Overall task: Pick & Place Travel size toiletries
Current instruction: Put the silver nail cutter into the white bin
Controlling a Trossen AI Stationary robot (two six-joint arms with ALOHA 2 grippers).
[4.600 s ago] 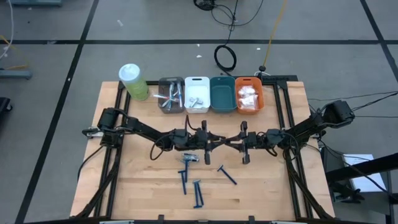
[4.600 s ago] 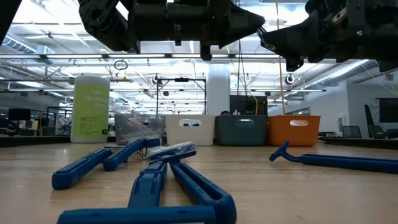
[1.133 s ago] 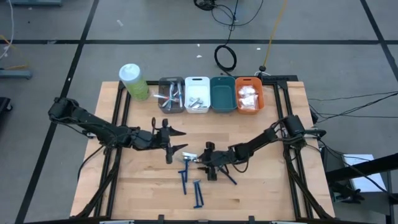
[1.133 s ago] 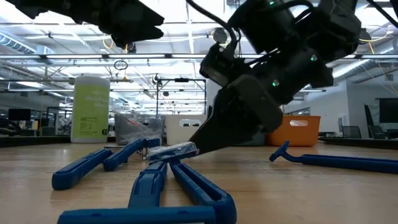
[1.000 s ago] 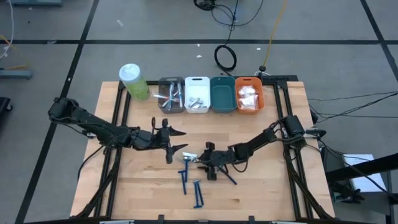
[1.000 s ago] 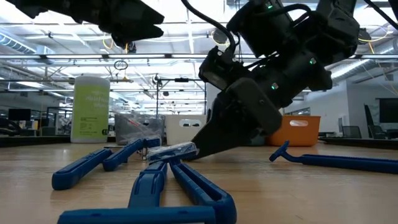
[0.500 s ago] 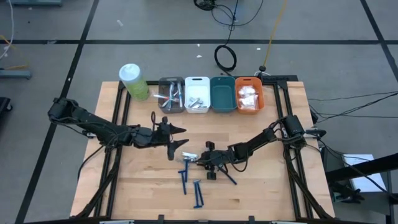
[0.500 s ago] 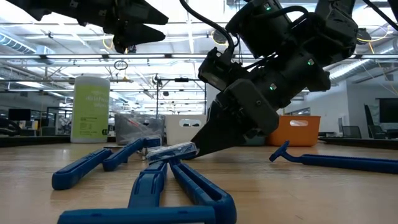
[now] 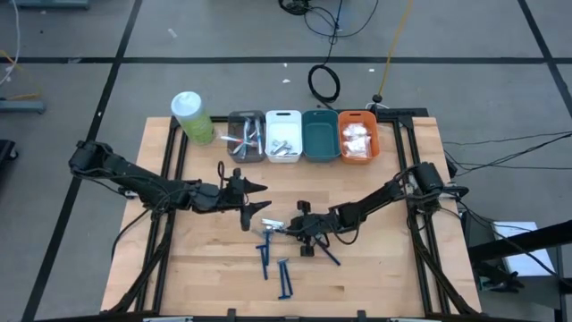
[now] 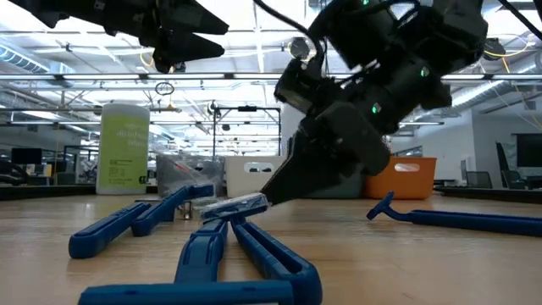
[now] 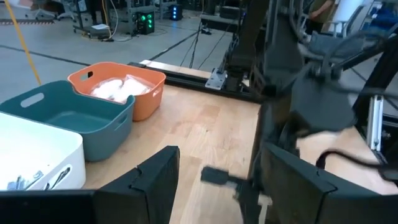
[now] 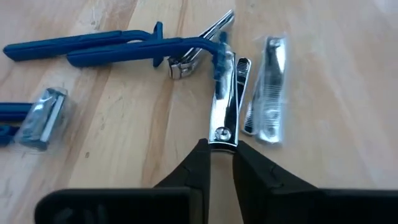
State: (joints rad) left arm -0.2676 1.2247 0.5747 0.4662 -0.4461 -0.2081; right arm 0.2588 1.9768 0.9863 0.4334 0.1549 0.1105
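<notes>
From above, the right gripper [image 9: 288, 225] reaches the middle of the tabletop [image 9: 393, 268], beside the blue razors [image 9: 284, 277]; the left gripper [image 9: 257, 199] hovers nearby, jaws spread. Level with the tabletop, the right gripper's [image 10: 269, 191] tip meets a silvery item. The right wrist view shows its jaws pinching a silvery nail clipper [image 12: 225, 107] (another clipper [image 12: 267, 90] lies just beside it).

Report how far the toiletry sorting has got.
Done: the grey bin, the white bin and the orange bin already hold items. In hand: the right gripper pinches a silvery nail clipper on the table; the left gripper hovers open nearby. Left: two more clippers and the blue razors on the table; the teal bin is empty.
</notes>
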